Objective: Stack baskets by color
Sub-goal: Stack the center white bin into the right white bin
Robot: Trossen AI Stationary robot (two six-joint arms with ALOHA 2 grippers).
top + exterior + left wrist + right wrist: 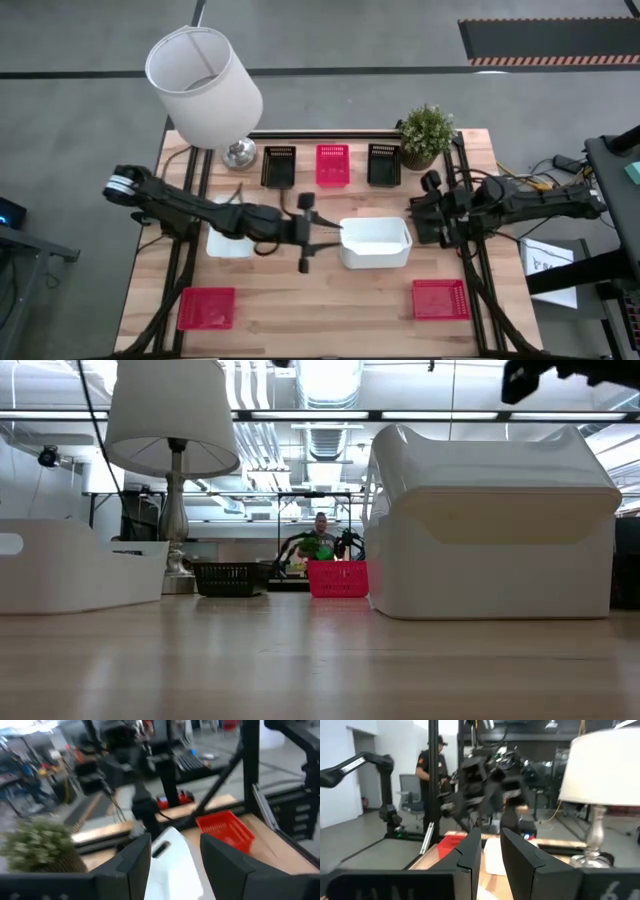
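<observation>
Two dark fingers (135, 865) of the left pincer (318, 238) stand apart, with nothing between them. Its arm is held high and stretched out above the surface (330, 310), reaching toward the big white basket from the lamp (205, 85) side. On the basket's other side the right pincer (425, 228) waits, narrow and empty. Another white basket (228, 243) sits under the left arm. Bare wood lies open in front of the big basket, between two red baskets (207, 307).
</observation>
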